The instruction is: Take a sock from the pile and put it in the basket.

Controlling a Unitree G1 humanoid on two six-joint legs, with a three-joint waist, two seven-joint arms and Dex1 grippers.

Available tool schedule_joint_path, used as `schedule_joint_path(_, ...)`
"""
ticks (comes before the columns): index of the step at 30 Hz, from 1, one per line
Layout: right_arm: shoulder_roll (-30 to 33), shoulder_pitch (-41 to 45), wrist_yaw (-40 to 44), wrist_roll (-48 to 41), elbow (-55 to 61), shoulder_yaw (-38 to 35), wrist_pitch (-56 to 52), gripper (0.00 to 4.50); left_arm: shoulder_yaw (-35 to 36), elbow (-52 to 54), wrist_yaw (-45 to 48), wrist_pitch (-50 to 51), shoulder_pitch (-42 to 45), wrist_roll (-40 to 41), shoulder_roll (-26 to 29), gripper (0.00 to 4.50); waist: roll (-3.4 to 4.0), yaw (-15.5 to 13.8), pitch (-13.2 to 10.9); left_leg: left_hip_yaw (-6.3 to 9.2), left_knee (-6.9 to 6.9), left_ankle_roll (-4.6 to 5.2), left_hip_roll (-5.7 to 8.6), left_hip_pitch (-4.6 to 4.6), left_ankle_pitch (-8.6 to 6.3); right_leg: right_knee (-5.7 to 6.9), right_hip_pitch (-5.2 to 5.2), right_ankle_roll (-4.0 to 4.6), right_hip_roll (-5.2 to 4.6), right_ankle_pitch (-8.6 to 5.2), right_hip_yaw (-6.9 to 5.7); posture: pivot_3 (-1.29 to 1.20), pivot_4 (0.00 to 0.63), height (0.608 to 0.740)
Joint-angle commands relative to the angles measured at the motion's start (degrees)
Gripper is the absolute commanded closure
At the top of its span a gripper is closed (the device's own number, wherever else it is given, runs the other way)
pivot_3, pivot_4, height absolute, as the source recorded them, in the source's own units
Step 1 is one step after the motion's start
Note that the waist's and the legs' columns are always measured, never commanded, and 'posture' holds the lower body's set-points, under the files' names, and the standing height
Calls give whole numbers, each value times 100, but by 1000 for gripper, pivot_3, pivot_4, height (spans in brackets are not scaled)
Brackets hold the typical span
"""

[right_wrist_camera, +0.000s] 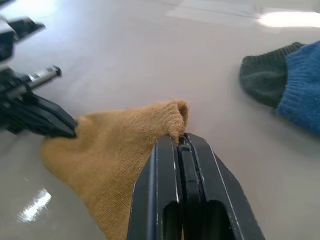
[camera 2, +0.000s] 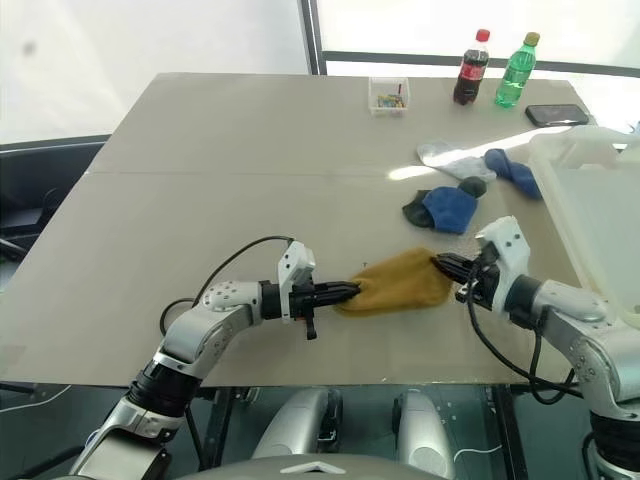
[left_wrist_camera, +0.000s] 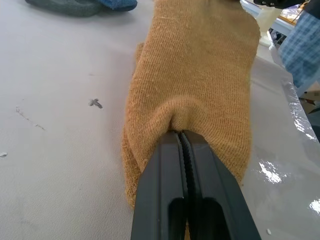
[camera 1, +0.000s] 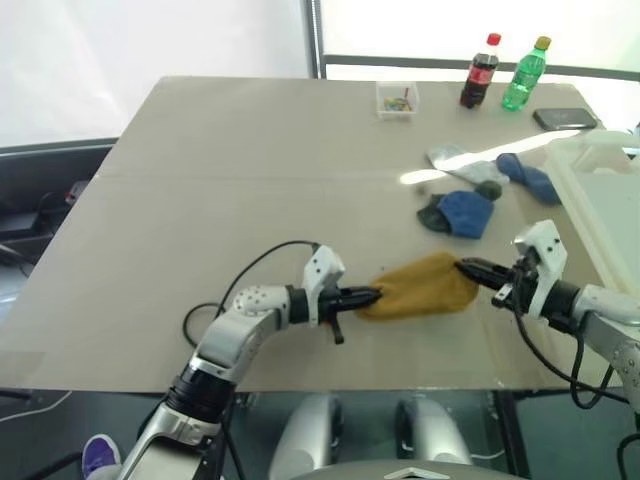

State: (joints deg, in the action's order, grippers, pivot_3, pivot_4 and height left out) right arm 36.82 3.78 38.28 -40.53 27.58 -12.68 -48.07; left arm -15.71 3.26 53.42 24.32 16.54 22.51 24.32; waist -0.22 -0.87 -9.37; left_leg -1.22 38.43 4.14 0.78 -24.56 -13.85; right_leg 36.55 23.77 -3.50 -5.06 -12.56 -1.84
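Both arms have silver-grey, rounded metal shells, built up in jointed segments. The left arm (camera 1: 235, 330) widens toward the shoulder into a ribbed black collar with a bright metal ring. A thin black cable (camera 1: 262, 258) loops free above its forearm and runs into a white, angular plastic housing (camera 1: 322, 272) mounted on the wrist. The left gripper (camera 1: 372, 296) has two slim black fingers (left_wrist_camera: 192, 190), flat-sided, with fine serrated teeth along the inner edges. The right arm (camera 2: 585, 325) carries a matching white housing (camera 2: 503, 243) and black cabling beneath it. The right gripper (camera 1: 466, 267) has the same black, wedge-shaped fingers (right_wrist_camera: 195, 185).
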Motion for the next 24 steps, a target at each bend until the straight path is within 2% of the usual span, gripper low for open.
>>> schedule_joint_path(1,38,-133,71,139,24,101,240,2704,-24,-114,-2,6,-90,-128,-13,4500,0,0,0,0,0,0,0,0,0,0,0,0,-1,0,0,0,150,729)
schedule_joint_path(2,23,-172,58,155,8,113,271,2200,-21,-118,-8,-2,-90,-137,-19,4500,0,-1,1,0,0,0,0,0,0,0,0,0,-1,0,0,0,150,729)
schedule_joint_path(8,168,-53,273,249,-20,-258,902,2200,14,-130,-42,-41,-66,-194,-32,4500,1,1,1,-2,3,1,1,2,0,2,-1,0,-2,0,1,0,150,729)
schedule_joint_path(10,189,24,445,86,30,-237,951,3090,24,-133,-49,-45,-70,-203,-39,4500,1,2,1,-2,5,1,0,4,0,3,-2,0,-1,0,1,0,150,729)
schedule_joint_path(13,118,4,678,232,94,336,1083,4381,67,-147,-59,-34,-79,-181,-52,4500,-1,-1,2,1,6,1,-1,6,0,6,-4,0,1,0,-2,0,150,729)
schedule_joint_path(18,-112,4,639,1289,-633,1473,1716,4482,253,28,-25,108,-181,31,-47,4500,-2,8,3,-1,7,1,-2,13,0,9,-10,0,0,0,1,0,150,729)
schedule_joint_path(21,-220,76,550,1702,-1114,1667,2068,4482,526,377,90,219,-289,402,-31,4500,-1,9,2,-6,9,1,-1,17,0,10,-12,0,-1,-1,4,0,150,729)
schedule_joint_path(24,-286,103,613,1666,-1197,1619,2091,4500,988,865,80,818,-356,1096,95,3642,-4,13,1,-5,9,0,-4,17,0,12,-12,0,0,0,3,0,150,729)
